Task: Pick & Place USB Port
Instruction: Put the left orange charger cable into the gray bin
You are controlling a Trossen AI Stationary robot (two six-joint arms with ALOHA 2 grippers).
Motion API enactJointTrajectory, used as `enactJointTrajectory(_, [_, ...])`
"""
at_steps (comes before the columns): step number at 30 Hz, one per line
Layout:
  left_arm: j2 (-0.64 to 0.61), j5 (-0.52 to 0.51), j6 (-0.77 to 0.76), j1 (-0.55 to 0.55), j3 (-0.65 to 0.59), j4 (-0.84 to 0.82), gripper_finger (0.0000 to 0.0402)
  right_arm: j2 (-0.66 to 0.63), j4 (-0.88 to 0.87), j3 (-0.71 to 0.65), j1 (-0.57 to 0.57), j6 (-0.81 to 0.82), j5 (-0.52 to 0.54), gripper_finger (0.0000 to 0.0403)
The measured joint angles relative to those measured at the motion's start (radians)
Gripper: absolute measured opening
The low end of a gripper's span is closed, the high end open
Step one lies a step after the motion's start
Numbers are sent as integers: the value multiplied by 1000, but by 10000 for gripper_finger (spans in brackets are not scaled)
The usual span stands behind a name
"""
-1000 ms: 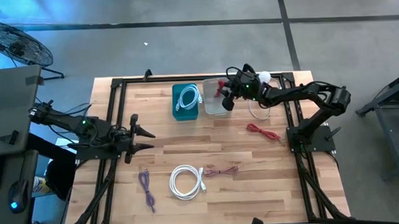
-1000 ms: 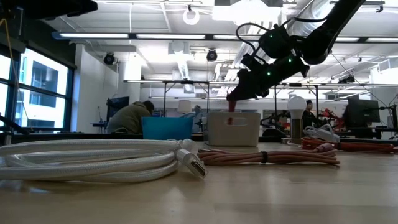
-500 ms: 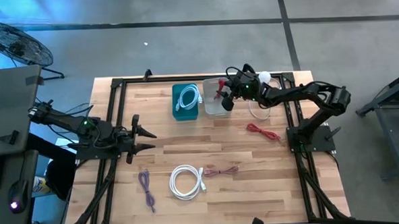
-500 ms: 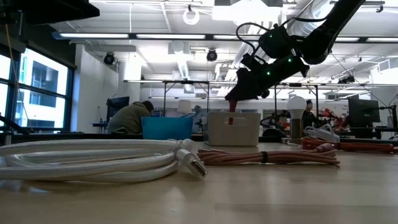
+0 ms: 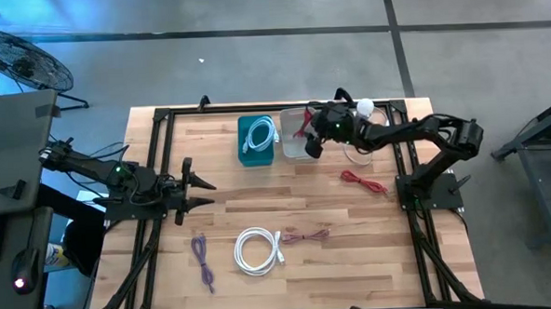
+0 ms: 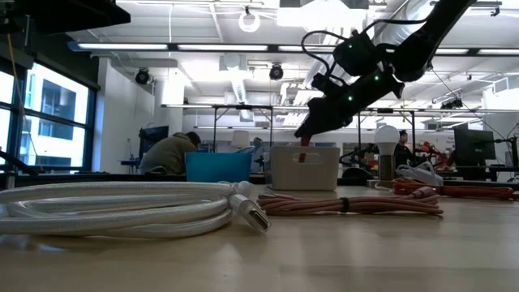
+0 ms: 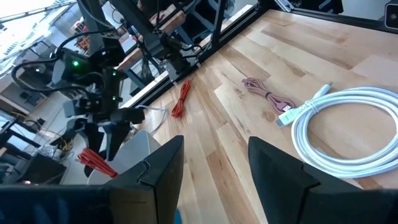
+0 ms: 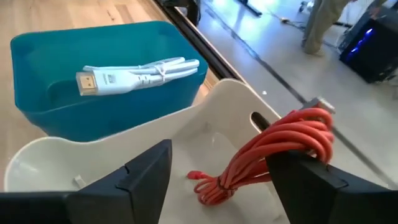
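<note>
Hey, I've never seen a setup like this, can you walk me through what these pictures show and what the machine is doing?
Two dark robot arms work at a wooden table. One picture looks straight down, one sits at table height, and each wrist carries a camera. The left gripper waits open at the table's left side. The right gripper hangs open over a white bin; a red cable bundle lies against the bin's wall between its fingers, apparently just let go. Beside it, a teal bin holds a white cable. Loose on the table are a white coil, a pink cable, a purple cable and another red cable.
</note>
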Motion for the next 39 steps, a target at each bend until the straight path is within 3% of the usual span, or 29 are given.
enactJointTrajectory(3, [0, -1, -6, 0, 0, 0, 175, 0, -18, 0, 24, -28, 49, 253])
enactJointTrajectory(21, [35, -22, -13, 0, 0, 0, 175, -4, -185, 0, 138, -98, 60, 252])
enactJointTrajectory(33, [41, -90, -13, 0, 0, 0, 175, -83, -355, 42, 235, -211, 330, 251])
enactJointTrajectory(39, [44, -103, -13, 0, 0, 0, 175, -105, -387, 92, 265, -241, 412, 222])
